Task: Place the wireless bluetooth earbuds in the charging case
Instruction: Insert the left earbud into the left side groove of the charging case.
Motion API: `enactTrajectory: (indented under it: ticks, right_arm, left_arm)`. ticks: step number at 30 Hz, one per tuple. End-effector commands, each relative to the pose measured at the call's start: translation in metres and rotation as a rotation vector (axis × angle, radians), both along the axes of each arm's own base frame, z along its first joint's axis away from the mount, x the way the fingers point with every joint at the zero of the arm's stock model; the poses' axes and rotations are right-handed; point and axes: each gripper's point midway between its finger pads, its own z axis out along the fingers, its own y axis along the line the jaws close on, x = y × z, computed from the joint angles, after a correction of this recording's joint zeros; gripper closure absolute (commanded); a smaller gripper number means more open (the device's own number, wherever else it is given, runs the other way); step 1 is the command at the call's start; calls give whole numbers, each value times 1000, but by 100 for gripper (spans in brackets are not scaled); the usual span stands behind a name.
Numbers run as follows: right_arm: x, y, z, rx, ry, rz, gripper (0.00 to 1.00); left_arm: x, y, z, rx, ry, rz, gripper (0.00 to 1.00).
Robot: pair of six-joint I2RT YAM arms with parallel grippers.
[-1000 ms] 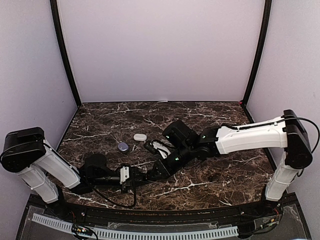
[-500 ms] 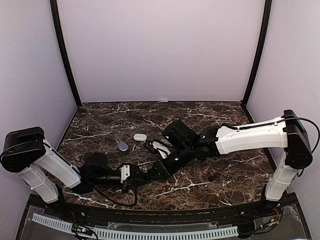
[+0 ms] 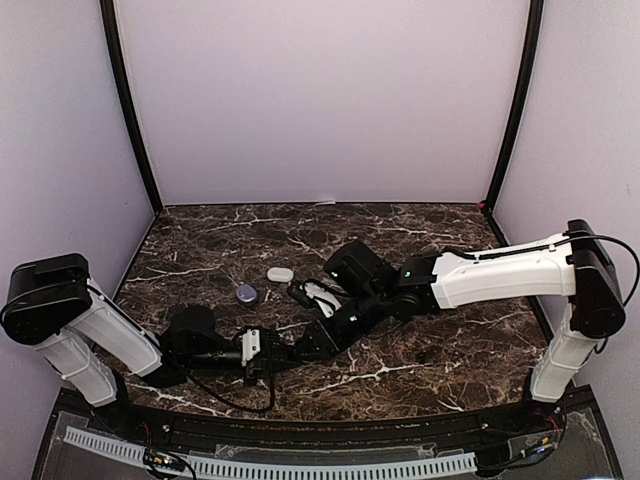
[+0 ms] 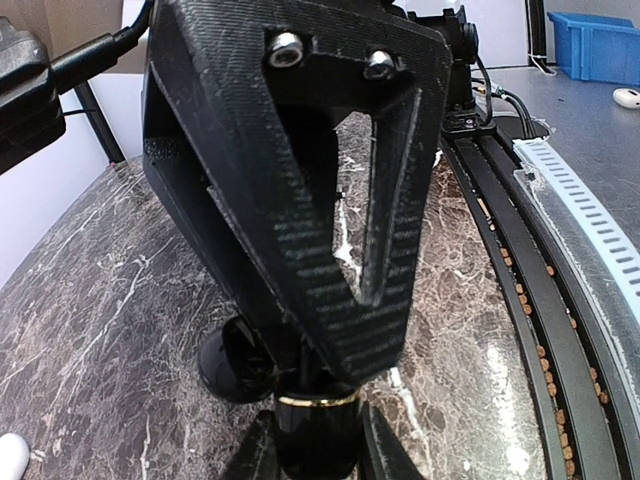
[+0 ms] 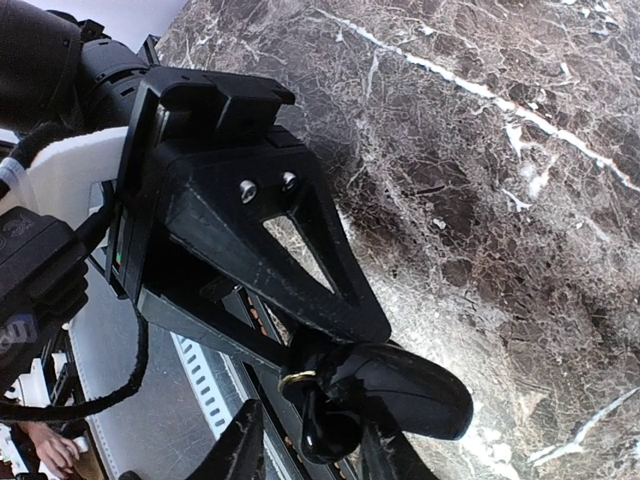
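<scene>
The black charging case (image 4: 316, 430) has a gold rim, and its lid (image 4: 232, 366) hangs open to the left. My left gripper (image 4: 318, 452) is shut on the case body. My right gripper (image 5: 312, 455) meets it from the other side, and its big black finger (image 4: 330, 200) fills the left wrist view. Its jaws stand apart around the glossy black case (image 5: 400, 392), with a gap on the left side. In the top view both grippers (image 3: 283, 357) (image 3: 308, 345) touch near the table's front. No dark earbud can be told apart from the black case.
A purple pebble case (image 3: 246, 293) and a white one (image 3: 280, 274) lie behind the grippers. The dark and white thing at my right wrist is its camera on a white mount. A white rounded piece (image 4: 8, 455) shows at the frame edge. The slotted rail (image 4: 590, 230) borders the table front.
My right gripper's jaws have spread apart at the case. Both arms have stayed almost still, and my left gripper's hold has not changed.
</scene>
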Motion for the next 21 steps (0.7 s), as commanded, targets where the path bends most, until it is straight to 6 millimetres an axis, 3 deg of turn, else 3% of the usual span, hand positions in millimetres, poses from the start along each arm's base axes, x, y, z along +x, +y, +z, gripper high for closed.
enactTrajectory:
  ticks: [1,10,21]
  right_arm:
    - [6,11,22,65,-52,-14,71]
    - [8,10,24,65,-55,-25,72]
    - [7,12,25,71,-51,-19,80]
  left_arm:
    - [-7,-6,9,-33,8,-55,92]
    - [-11,-7,11,-47,22,-73,92]
    - [-15,-7,15,-74,59,-101,92]
